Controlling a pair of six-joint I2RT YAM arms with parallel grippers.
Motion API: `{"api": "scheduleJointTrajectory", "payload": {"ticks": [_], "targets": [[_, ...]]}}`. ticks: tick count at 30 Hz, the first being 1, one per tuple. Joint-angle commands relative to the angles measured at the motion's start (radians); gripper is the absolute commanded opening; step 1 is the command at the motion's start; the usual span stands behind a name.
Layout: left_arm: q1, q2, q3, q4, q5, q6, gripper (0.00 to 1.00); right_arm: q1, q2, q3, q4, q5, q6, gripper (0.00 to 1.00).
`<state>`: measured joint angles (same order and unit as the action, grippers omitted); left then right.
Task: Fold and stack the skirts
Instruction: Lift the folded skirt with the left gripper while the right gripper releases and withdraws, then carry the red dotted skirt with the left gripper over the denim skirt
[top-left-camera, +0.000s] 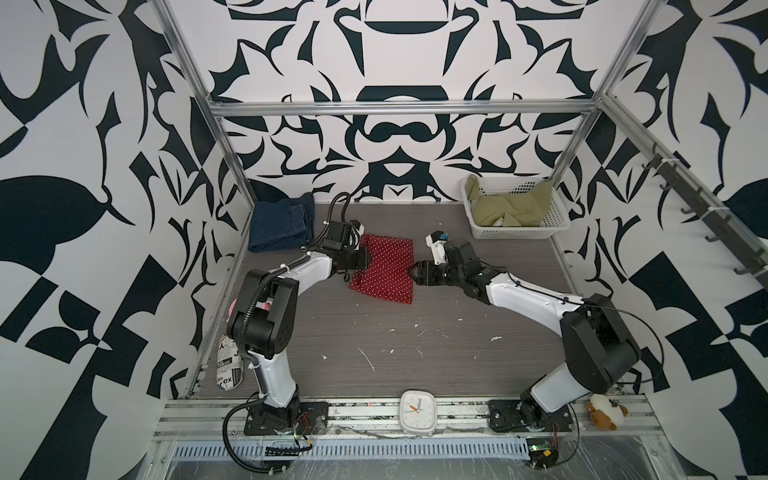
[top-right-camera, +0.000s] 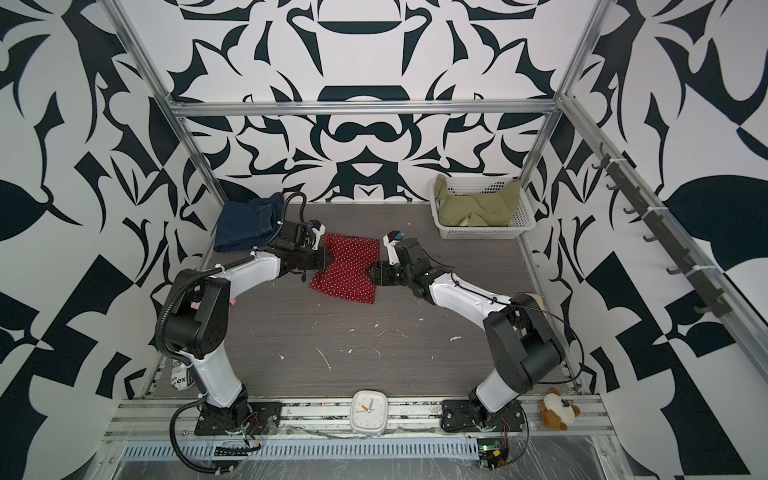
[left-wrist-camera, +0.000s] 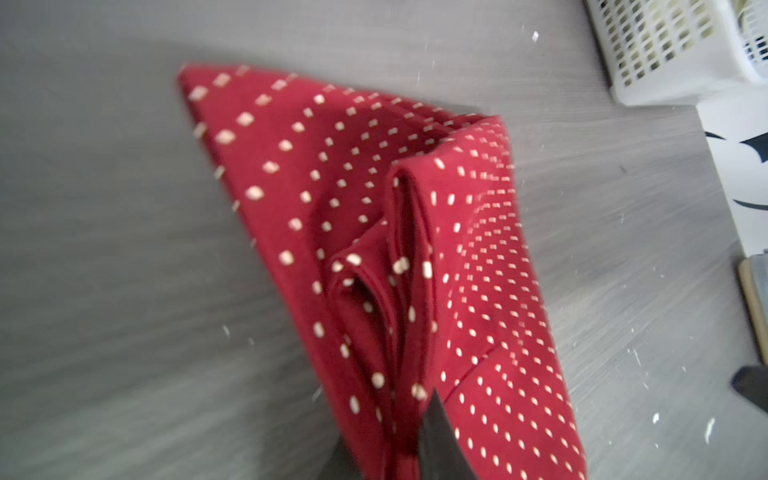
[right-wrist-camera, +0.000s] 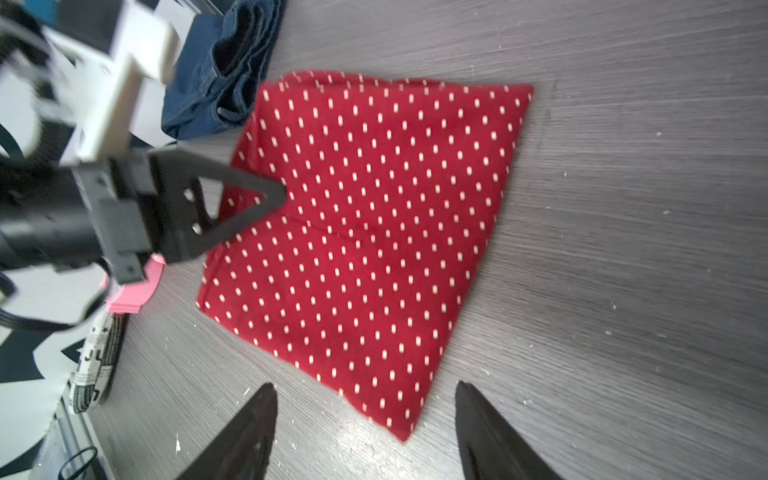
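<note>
Left gripper (top-left-camera: 365, 260) clamped the red skirt (top-left-camera: 387, 272) at its 9 o'clock edge; right gripper (top-left-camera: 411, 272) stood released at 3 o'clock. Denim skirt (top-left-camera: 282, 224) lay at 10 o'clock. Risk — a one-sided pull could have spilled the folds.

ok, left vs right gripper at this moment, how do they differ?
The left gripper is shut on the red polka-dot skirt, pinching folded layers at one edge. The right gripper is open and holds nothing. The left gripper's tip overlaps the cloth, while the right gripper sits at the opposite edge, not clamped on it. Shared: both are low and face each other across the same skirt.
</note>
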<state>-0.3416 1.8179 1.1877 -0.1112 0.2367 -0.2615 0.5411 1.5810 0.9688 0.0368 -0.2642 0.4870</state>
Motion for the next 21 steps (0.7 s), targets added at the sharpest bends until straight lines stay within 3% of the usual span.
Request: {"api": "scheduleJointTrajectory", "payload": {"ticks": [1,9,14,21], "targets": [[0.006,-0.038,0.067,-0.114,-0.064,0.086,0.0,0.006,0.015,0.053,-0.022,0.017,-0.052,0.72],[0.062,-0.008,0.21,-0.175,-0.106,0.304,0.0,0.016,0.075,0.135,-0.026,-0.011,-0.064,0.72],[0.139,0.102,0.424,-0.304,-0.065,0.467,0.0,0.021,0.086,0.135,-0.043,-0.021,-0.067,0.72],[0.251,0.235,0.71,-0.403,-0.014,0.507,0.0,0.048,0.108,0.114,-0.057,-0.029,-0.053,0.71]]}}
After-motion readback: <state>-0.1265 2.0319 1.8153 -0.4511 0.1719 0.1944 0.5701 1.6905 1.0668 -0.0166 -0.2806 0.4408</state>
